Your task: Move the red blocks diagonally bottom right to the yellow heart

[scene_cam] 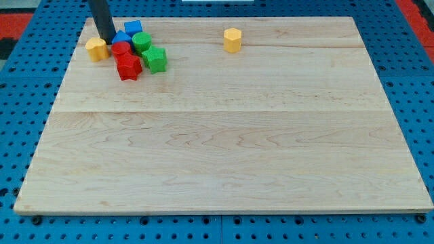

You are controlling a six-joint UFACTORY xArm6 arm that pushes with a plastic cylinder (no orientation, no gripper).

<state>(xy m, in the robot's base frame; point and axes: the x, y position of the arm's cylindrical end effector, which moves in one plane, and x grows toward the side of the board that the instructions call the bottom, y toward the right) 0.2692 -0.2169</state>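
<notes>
Two red blocks lie in a cluster at the view's top left: a small rounded one and a star-like one just below it. A yellow block, its shape unclear, sits at the cluster's left. A second yellow block, which looks hexagonal, stands alone at the top centre. I cannot tell which of them is the heart. My tip is at the cluster's upper left, between the left yellow block and the rounded red block, touching or nearly touching them.
Two blue blocks sit at the top of the cluster. Two green blocks sit on its right side, next to the red ones. The wooden board lies on a blue pegboard.
</notes>
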